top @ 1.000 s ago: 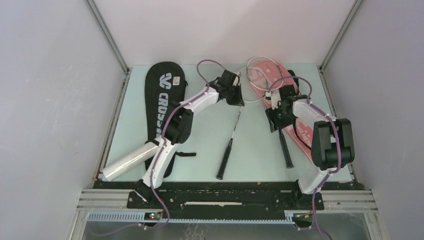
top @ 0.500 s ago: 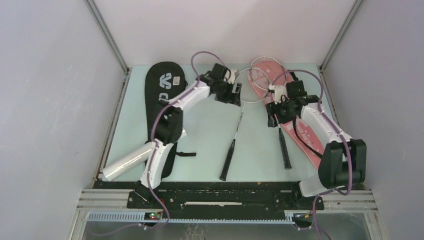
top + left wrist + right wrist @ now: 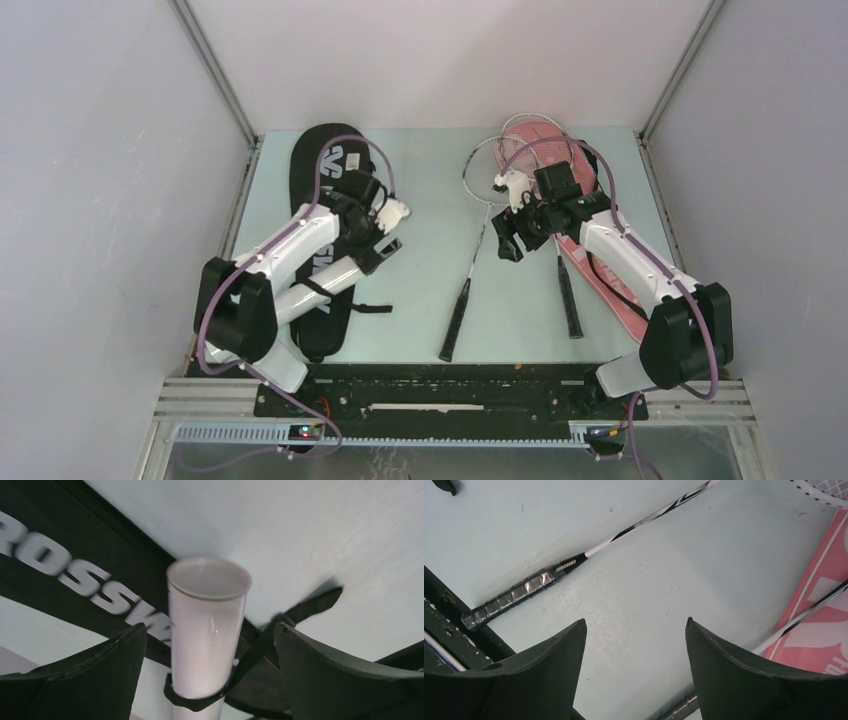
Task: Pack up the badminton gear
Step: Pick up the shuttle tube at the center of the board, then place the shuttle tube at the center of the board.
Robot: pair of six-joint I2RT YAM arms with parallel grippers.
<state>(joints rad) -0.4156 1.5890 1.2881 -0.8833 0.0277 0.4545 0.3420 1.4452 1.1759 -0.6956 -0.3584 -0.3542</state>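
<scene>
While the left arm's jaws (image 3: 378, 238) stand wide apart on either side of the long white cylindrical tube (image 3: 207, 595) without touching it, the tube lies slanted across the lower part of the black fabric racket cover (image 3: 335, 160) with white lettering, which stretches along the left edge of the pale blue-green desk (image 3: 430, 180) from the far left corner toward the near edge. A narrow black strap (image 3: 195, 702) loops round the tube. The right arm's jaws (image 3: 635, 625) are also apart and hold nothing, hanging over bare desk between two rackets. The white-framed racket (image 3: 458, 305) lies near the middle, its dark wrapped handle toward the near edge. The white-and-black racket (image 3: 568, 295) lies just right of it, its head resting on the pink racket cover (image 3: 600, 285) along the right edge.
</scene>
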